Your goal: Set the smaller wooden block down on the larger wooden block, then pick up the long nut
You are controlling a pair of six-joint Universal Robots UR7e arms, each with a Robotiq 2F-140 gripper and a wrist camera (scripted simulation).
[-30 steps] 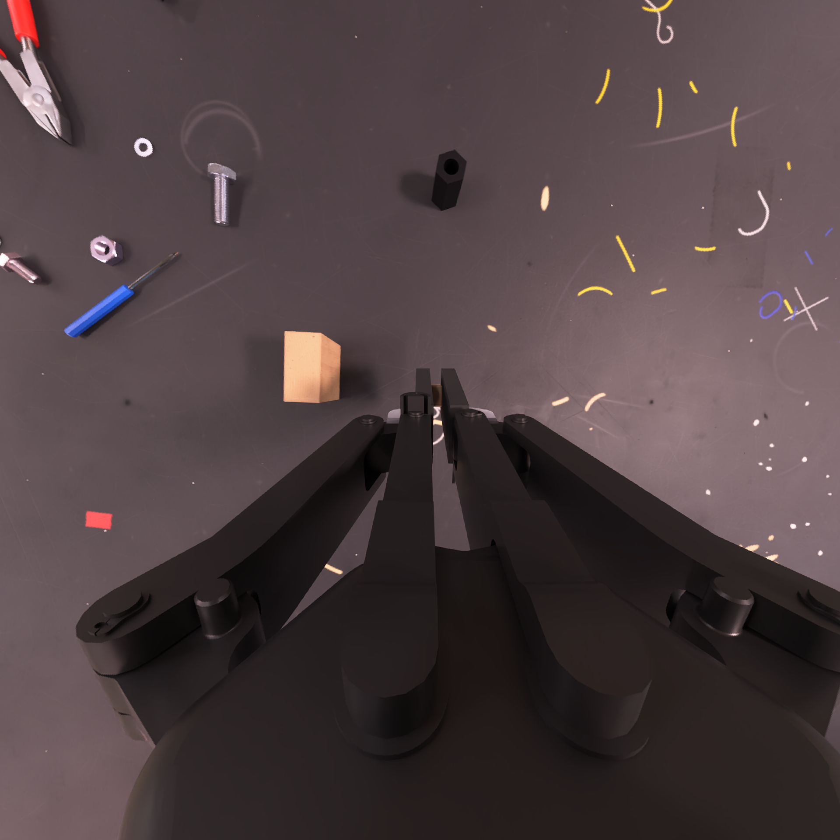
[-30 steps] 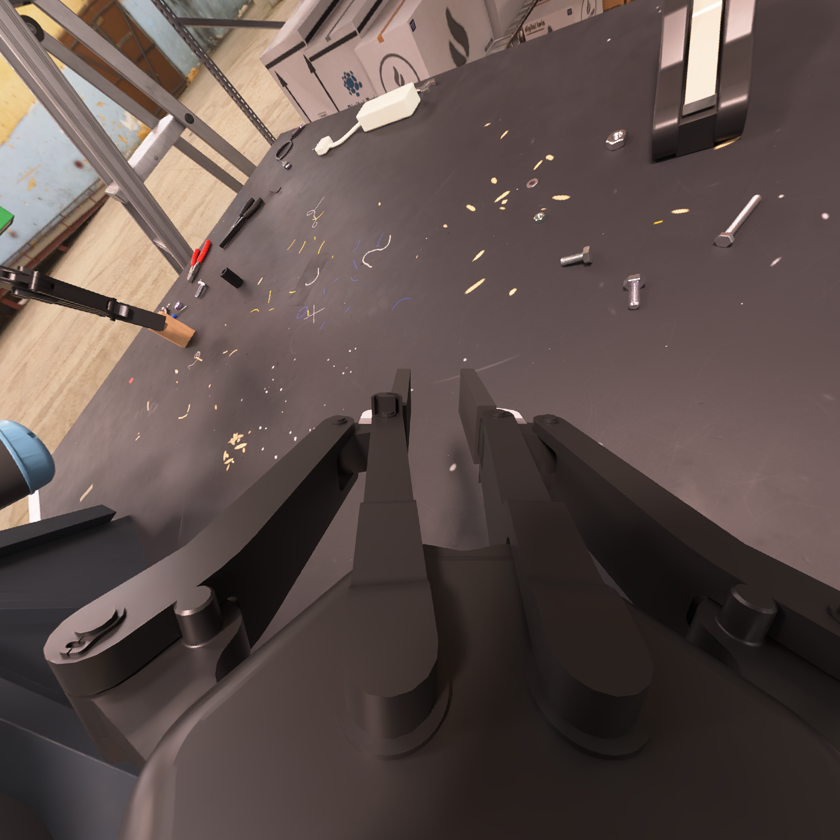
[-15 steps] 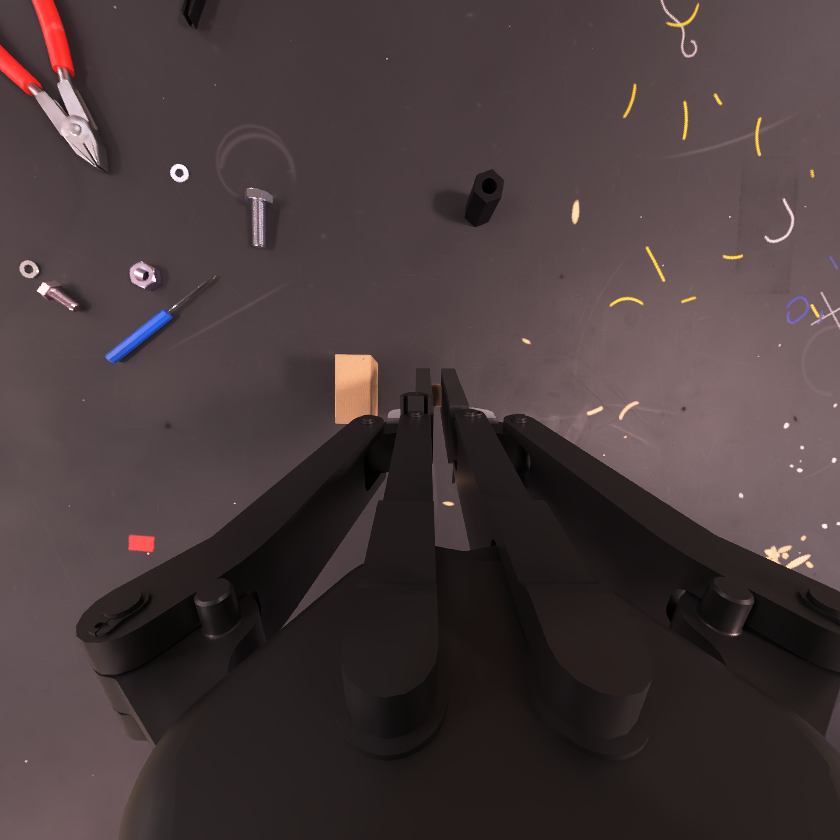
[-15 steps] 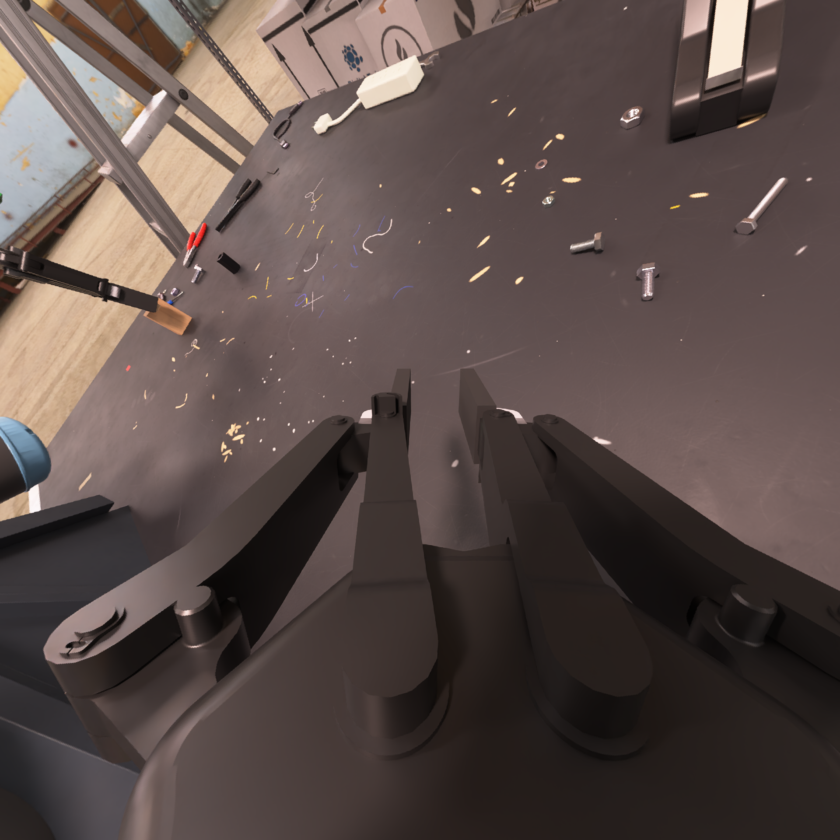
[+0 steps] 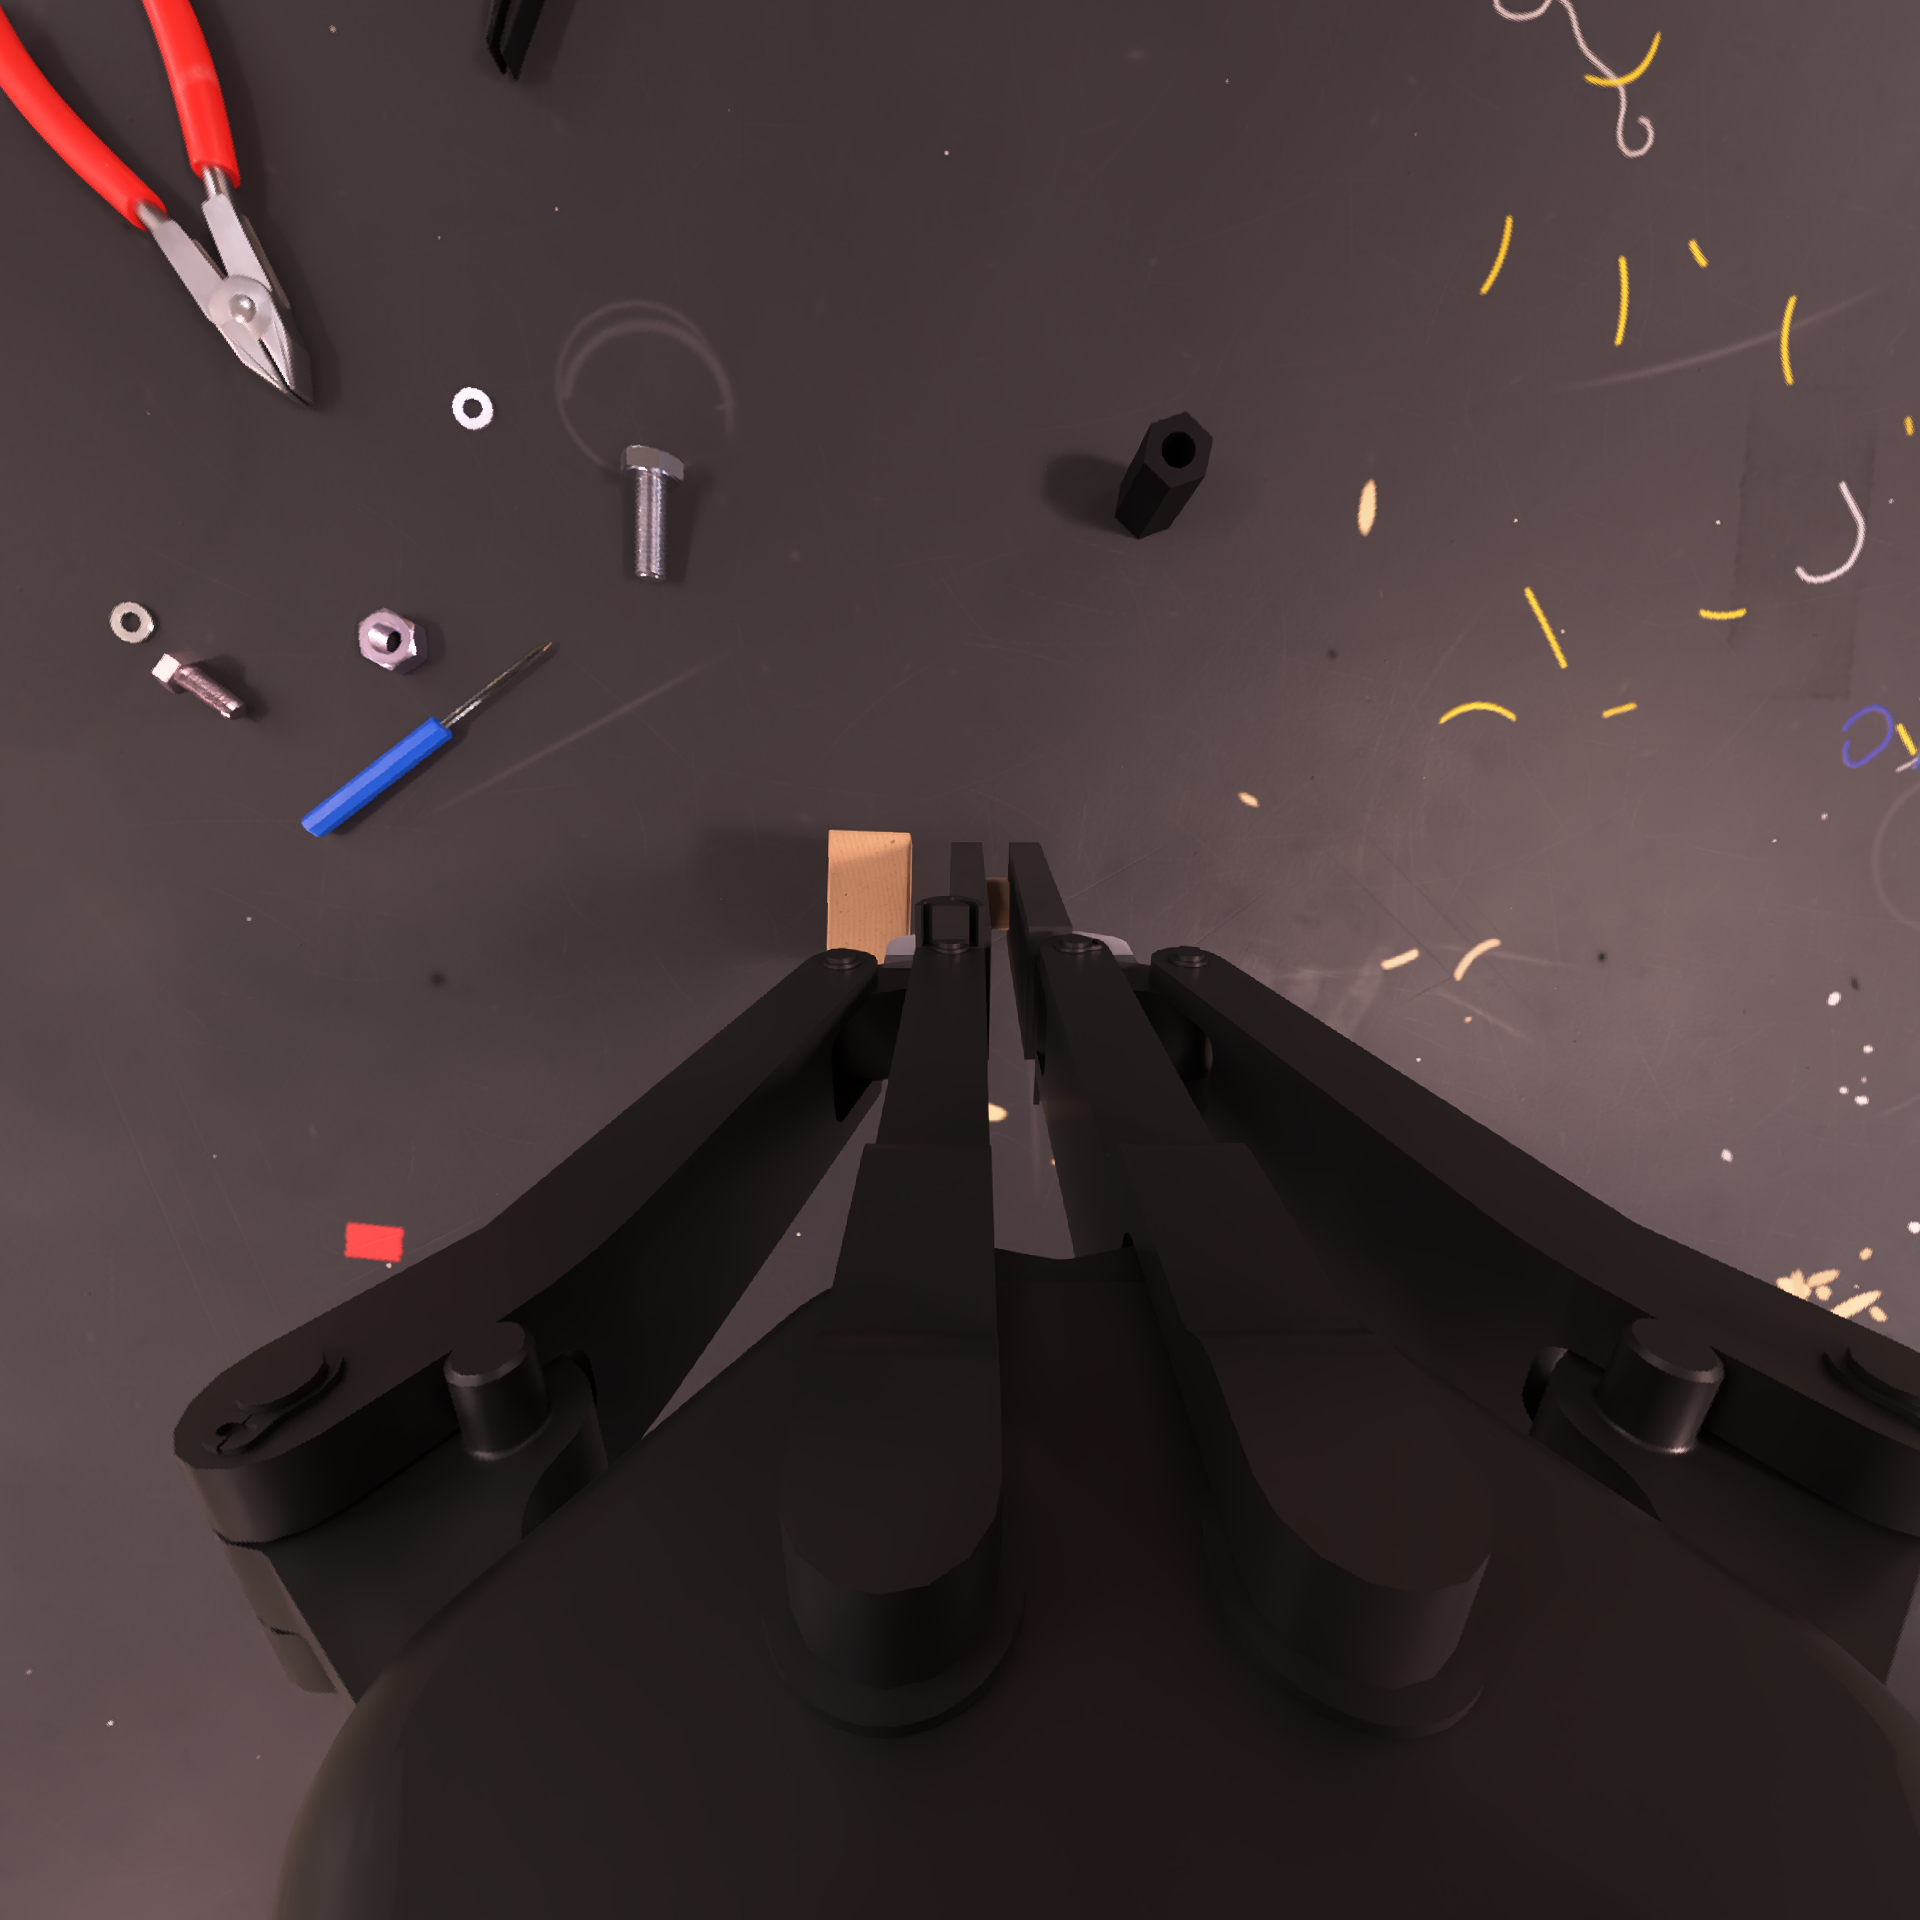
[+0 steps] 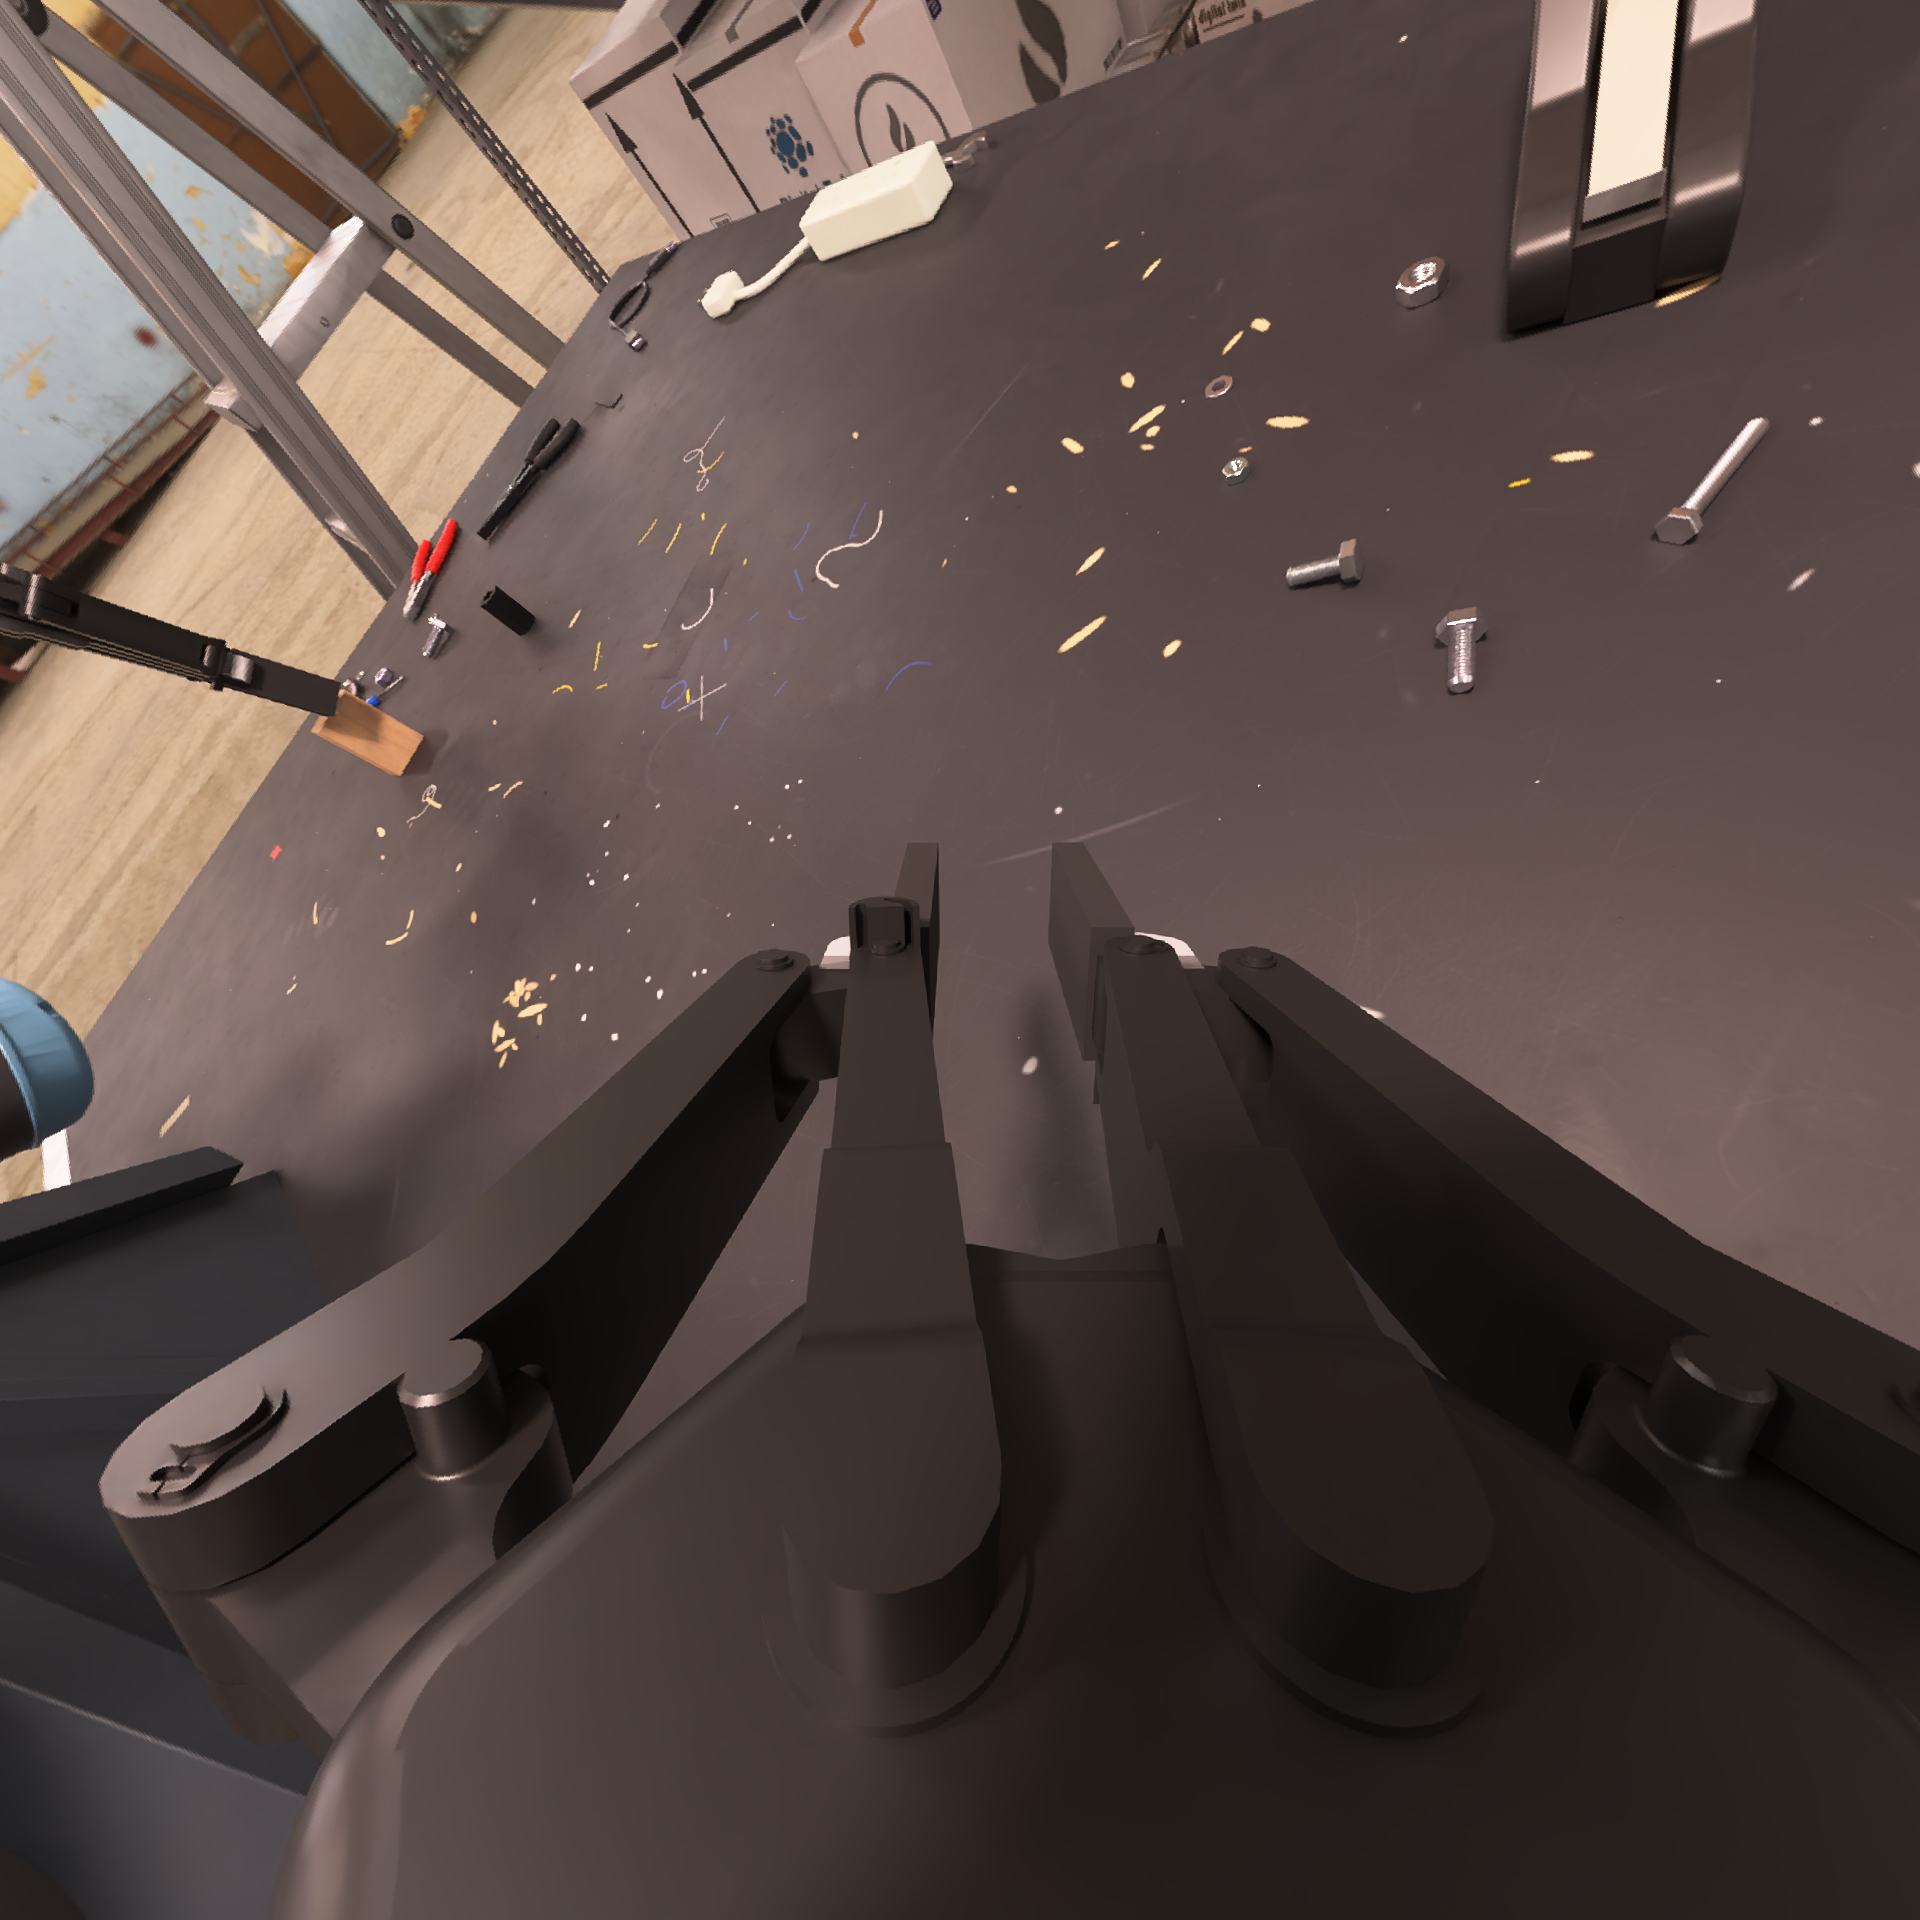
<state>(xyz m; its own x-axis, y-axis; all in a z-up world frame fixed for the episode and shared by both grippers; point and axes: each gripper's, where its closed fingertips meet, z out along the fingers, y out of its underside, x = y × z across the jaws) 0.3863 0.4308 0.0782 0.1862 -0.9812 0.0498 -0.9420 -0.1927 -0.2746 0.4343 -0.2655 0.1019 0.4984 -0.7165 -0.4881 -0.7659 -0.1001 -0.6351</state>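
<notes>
Left pincer clamped on smaller wooden block, just beside larger wooden block on worktop, long nut upright beyond, right pincer apart, empty.

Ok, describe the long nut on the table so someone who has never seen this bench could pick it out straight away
Start from the dark grey tabletop in the left wrist view and find the red-handled cutting pliers at its upper left. Move right past the silver hex bolt to the black hexagonal long nut, standing alone. Unlike the shiny, squat silver hex nut, it is matte black and tall, with a round hole in its top.
</notes>
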